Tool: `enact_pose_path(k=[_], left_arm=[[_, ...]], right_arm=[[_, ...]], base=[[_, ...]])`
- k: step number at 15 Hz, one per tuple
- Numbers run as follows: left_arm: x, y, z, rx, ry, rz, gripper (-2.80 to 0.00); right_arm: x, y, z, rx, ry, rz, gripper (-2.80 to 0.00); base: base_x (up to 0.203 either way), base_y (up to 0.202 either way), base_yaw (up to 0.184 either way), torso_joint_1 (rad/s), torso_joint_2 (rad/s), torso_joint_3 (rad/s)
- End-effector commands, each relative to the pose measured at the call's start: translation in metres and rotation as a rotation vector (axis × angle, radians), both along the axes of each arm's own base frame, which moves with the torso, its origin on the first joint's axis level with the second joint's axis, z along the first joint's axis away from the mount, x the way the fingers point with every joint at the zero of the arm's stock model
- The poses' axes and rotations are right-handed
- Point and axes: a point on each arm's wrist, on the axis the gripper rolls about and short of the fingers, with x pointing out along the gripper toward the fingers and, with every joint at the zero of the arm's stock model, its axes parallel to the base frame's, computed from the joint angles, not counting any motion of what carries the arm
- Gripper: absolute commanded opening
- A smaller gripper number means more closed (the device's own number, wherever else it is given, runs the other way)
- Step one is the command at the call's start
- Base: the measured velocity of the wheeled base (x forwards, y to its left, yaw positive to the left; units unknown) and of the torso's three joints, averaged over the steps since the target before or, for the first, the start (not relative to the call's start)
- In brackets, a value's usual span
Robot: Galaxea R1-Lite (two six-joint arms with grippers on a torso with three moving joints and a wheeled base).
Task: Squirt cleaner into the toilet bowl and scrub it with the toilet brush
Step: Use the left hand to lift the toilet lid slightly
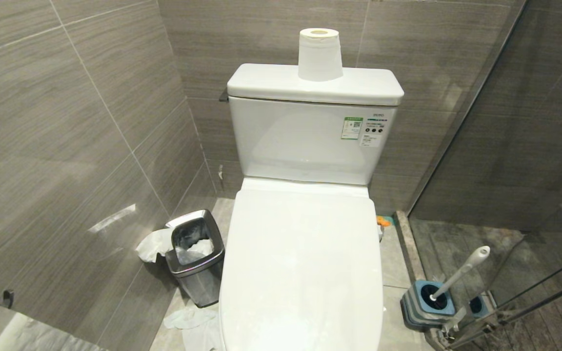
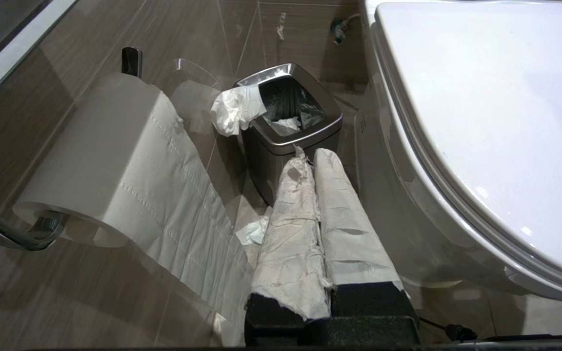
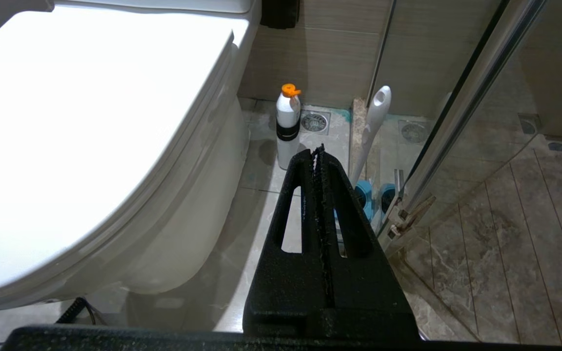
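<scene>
Both grippers together, empty: left gripper [image 2: 310,158], right gripper [image 3: 319,153]; lid [image 1: 300,263] down over toilet bowl; nothing begun; next: raise lid, fetch bottle [image 3: 288,126]

The floor [image 1: 393,273] was made of grey stone tiles. The white toilet [image 1: 300,273] stood on it in the middle, with its lid down. Just beside the toilet, on the robot's left, stood a small steel bin [image 1: 195,258] with paper hanging over its edge. Bits of white paper [image 1: 190,319] lay on the floor near the bin. On the other side of the toilet stood a white bottle [image 3: 288,129] with an orange cap, near a round drain [image 3: 315,122]. Closer to the glass door sat a square blue and grey holder [image 1: 427,303], and the toilet brush [image 1: 461,273] leaned up out of it
</scene>
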Motion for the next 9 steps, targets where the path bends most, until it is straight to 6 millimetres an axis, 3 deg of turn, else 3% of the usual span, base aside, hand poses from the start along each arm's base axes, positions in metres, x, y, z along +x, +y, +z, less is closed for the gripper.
enact_pose_path(k=[1,9], left_arm=[[-0.0001,0.0000,0.0001,0.000,0.000,-0.001,-2.80],[-0.0001,0.0000,0.0001,0.000,0.000,-0.001,-2.80]], right_arm=[[0.0000,0.0000,0.0000,0.000,0.000,0.001,-2.80],[0.0000,0.0000,0.0000,0.000,0.000,0.001,-2.80]], base=[[0.000,0.000,0.000,0.000,0.00,0.000],[0.000,0.000,0.000,0.000,0.00,0.000]])
